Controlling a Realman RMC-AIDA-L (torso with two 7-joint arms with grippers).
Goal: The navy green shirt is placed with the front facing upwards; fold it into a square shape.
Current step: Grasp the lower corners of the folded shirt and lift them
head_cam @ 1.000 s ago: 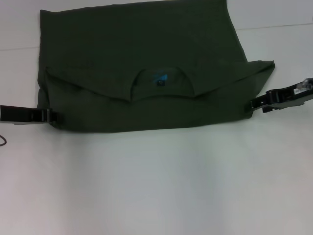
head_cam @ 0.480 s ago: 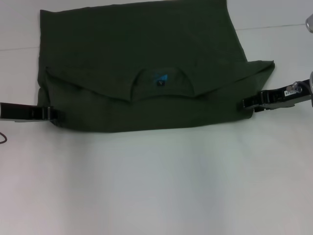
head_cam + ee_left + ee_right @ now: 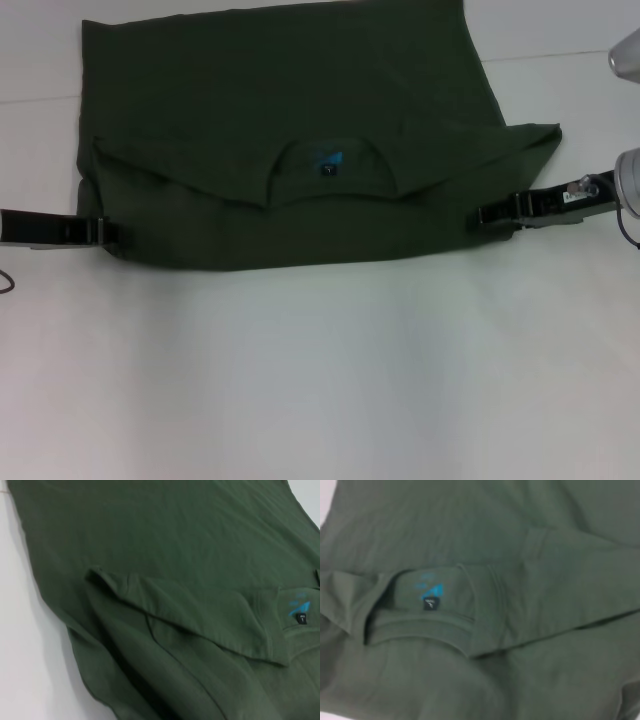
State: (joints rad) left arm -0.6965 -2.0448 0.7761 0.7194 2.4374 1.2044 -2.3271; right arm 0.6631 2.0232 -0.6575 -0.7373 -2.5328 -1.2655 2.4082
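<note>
The navy green shirt point(image 3: 290, 100) lies on the white table, its collar side folded over toward me so the neckline and small blue-and-black label point(image 3: 328, 162) face up. Small lettering shows on the label. My left gripper point(image 3: 108, 232) sits low at the shirt's left edge. My right gripper point(image 3: 483, 213) reaches in over the shirt's right edge, below the folded sleeve. The left wrist view shows the folded sleeve and shirt point(image 3: 175, 555) with the label point(image 3: 300, 611) far off. Shirt cloth point(image 3: 520, 540) and the collar label point(image 3: 431, 597) fill the right wrist view.
White table point(image 3: 320, 380) stretches in front of the shirt toward me. A thin seam in the surface point(image 3: 560, 55) runs behind the shirt at the right. A dark cable loop point(image 3: 6, 283) lies at the left edge.
My right gripper has slid leftward, from just outside the shirt's right edge to over the cloth. The left gripper and the shirt have stayed where they were.
</note>
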